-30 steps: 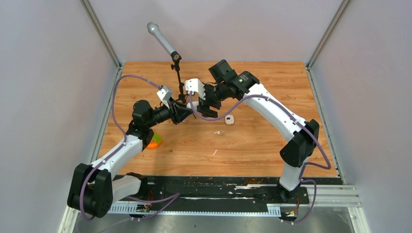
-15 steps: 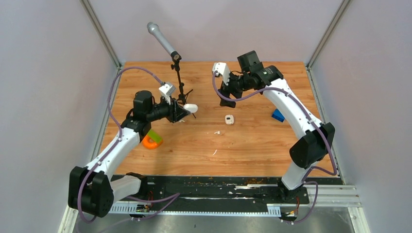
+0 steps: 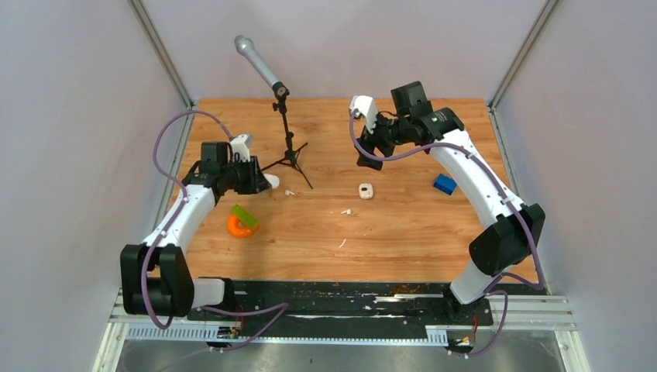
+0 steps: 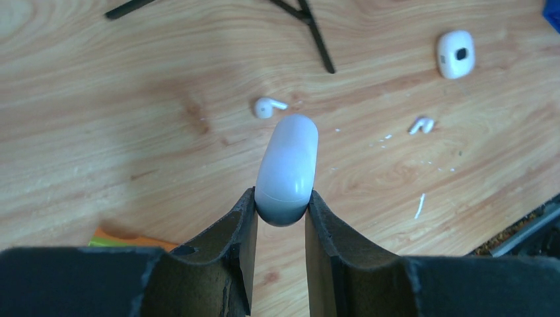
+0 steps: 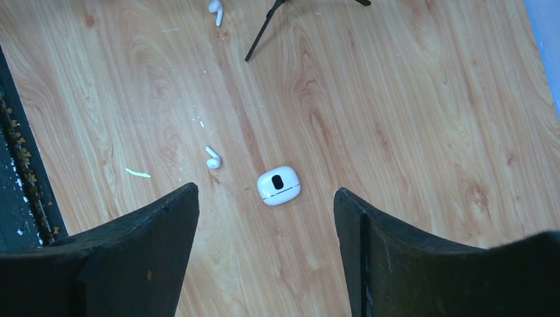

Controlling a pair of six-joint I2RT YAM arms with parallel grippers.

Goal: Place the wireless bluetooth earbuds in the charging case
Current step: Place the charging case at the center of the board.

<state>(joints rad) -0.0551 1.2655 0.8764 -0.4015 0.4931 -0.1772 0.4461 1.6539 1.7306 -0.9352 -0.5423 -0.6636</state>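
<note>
My left arm has swung back from the middle, its left fingers [image 4: 228,254] still clenched on the charging case [image 4: 288,162], which hangs over the surface with its lid apparently shut. The earbuds [image 4: 267,106] lie loose on the wood beyond it. My right fingers [image 5: 155,231] have drawn away, spread and empty, above the white square piece [image 5: 278,185]. I judge that neither bud is seated yet.

Overhead view from behind, whole table [image 3: 403,240], wrist views close, looking down, sharing white square [image 5: 278,185]
</note>
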